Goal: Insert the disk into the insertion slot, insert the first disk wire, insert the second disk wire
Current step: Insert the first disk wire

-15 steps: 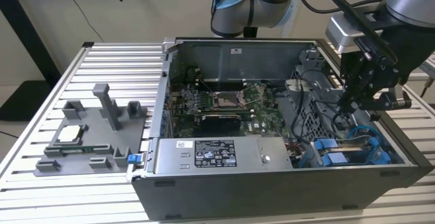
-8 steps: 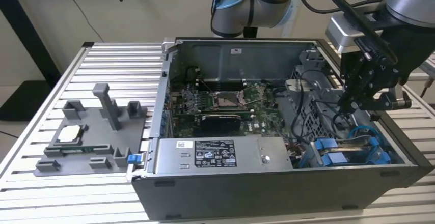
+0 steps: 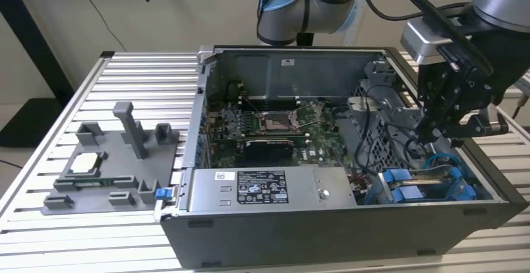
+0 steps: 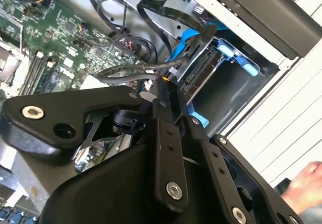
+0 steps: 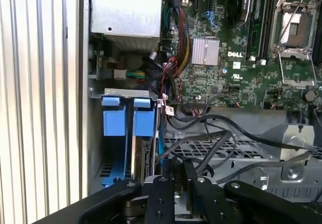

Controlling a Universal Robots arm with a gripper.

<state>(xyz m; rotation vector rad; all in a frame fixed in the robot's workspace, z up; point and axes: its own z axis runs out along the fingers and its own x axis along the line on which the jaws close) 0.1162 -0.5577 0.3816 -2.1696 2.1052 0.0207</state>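
Black pincer [image 4: 168, 88] closed to a sliver, tips against thin grey cable [image 4: 131, 72]; grip on it unclear. Silver-grey disk in blue plastic carrier [image 5: 146, 156] seated in grey metal insertion slot [image 5: 126, 91] beneath.

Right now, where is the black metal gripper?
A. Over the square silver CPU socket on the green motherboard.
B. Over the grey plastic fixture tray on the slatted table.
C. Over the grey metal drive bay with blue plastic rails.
C: in the exterior view the black gripper hangs inside the open computer case just above the blue-railed drive bay, well apart from the CPU socket.
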